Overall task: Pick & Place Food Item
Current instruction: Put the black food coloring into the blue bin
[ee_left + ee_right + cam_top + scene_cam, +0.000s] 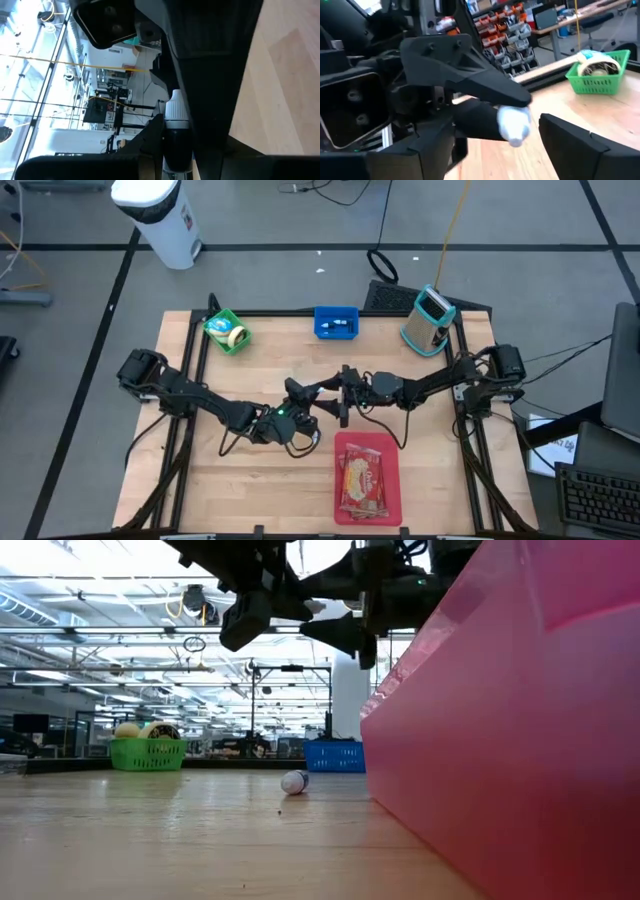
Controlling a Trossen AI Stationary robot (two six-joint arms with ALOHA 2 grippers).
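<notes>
Two dark robot arms meet above the centre of a wooden table [200,480], seen from overhead. The left gripper [300,395], reaching in from the left of the frame, is closed on a small dark bottle [176,137] with a white cap, which the left wrist view shows pinched between its fingers [150,137]. The right gripper [345,405], coming in from the right of the frame, faces it with its jaws spread wide and nothing between them; in the right wrist view the bottle's pale cap sits just ahead of its own dark fingers [580,140], apart from them.

Directly below the meeting point, at lower centre of the overhead frame, a red tray [392,480] holds a packaged food item [363,480] lying lengthwise. Along the table's far edge stand a green basket [222,320] at upper left holding a roll of tape [236,335], a blue bin [336,321] at upper centre, and a teal and grey box [430,320] at upper right. A white waste bin [160,215] stands on the floor beyond the table, upper left.

From table height the tray's pink wall fills the right of the frame, both grippers hang at top centre, and a small white and blue object [294,781] lies on the wood in front of the blue bin; what it is cannot be told.
</notes>
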